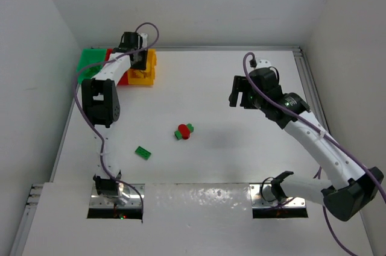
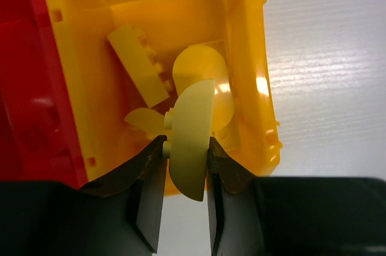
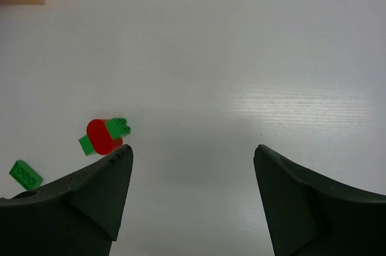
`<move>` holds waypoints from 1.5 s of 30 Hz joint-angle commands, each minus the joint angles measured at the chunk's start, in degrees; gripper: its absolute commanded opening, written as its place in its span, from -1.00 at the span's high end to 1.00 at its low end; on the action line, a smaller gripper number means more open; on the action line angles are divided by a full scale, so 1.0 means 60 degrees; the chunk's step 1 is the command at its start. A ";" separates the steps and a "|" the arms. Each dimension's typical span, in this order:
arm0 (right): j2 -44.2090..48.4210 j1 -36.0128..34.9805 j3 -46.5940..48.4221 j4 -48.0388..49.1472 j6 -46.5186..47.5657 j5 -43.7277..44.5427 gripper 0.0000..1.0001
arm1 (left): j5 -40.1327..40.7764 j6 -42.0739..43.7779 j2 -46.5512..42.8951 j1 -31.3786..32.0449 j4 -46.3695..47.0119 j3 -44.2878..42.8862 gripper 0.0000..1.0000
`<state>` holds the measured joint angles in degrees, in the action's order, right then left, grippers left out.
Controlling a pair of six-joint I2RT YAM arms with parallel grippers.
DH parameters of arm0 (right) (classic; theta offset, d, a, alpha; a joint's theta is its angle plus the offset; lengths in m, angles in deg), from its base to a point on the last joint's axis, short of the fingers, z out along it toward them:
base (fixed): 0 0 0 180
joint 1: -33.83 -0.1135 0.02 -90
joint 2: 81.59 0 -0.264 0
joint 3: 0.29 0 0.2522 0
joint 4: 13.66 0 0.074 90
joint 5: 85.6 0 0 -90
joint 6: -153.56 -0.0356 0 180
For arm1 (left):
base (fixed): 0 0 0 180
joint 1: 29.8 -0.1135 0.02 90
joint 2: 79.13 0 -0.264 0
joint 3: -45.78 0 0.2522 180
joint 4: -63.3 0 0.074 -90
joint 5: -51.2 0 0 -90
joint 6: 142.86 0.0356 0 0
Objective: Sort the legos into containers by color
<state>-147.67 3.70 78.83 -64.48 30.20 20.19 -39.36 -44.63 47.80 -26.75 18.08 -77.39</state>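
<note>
The white surface (image 1: 241, 165) carries the three joined containers in its far left corner: green bin (image 1: 90, 60), red bin (image 2: 24, 87) and yellow bin (image 2: 75, 81). The left arm (image 1: 99, 99) stretches forward over them and hides much of the red one. The left gripper (image 2: 187, 150) hangs over the yellow bin's edge, its fingers (image 2: 151, 177) clamped on a pale yellow rounded lego (image 2: 192, 117). More yellow legos (image 2: 137, 66) lie inside that bin. The right arm (image 1: 313, 141) bends over mid-surface, and the right gripper (image 3: 193, 196) is spread wide, holding nothing. Near the centre sits a red-and-green lego cluster (image 1: 184, 131). A flat green lego (image 1: 143, 153) lies apart from it.
</note>
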 commanded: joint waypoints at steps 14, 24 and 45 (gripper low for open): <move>-0.0177 -0.0032 0.0429 -0.0459 -0.0489 -0.0039 -0.56 | 0.0606 -0.0156 0.0188 0.0063 0.1772 -0.0223 -0.03; -0.0177 -0.0032 0.0517 -0.0488 -0.0313 -0.0420 -0.49 | 0.0343 0.0137 -0.1377 0.0078 0.1874 0.0039 0.22; -0.0016 -0.0047 -0.0391 0.0229 -0.0636 -0.1811 -0.17 | -0.1182 0.3639 -0.7431 0.6171 0.0350 0.8932 -1.00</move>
<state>-147.34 3.68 75.81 -65.18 27.29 10.92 -49.26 -24.94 3.23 7.43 16.31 -24.43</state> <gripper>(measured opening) 0.582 0.999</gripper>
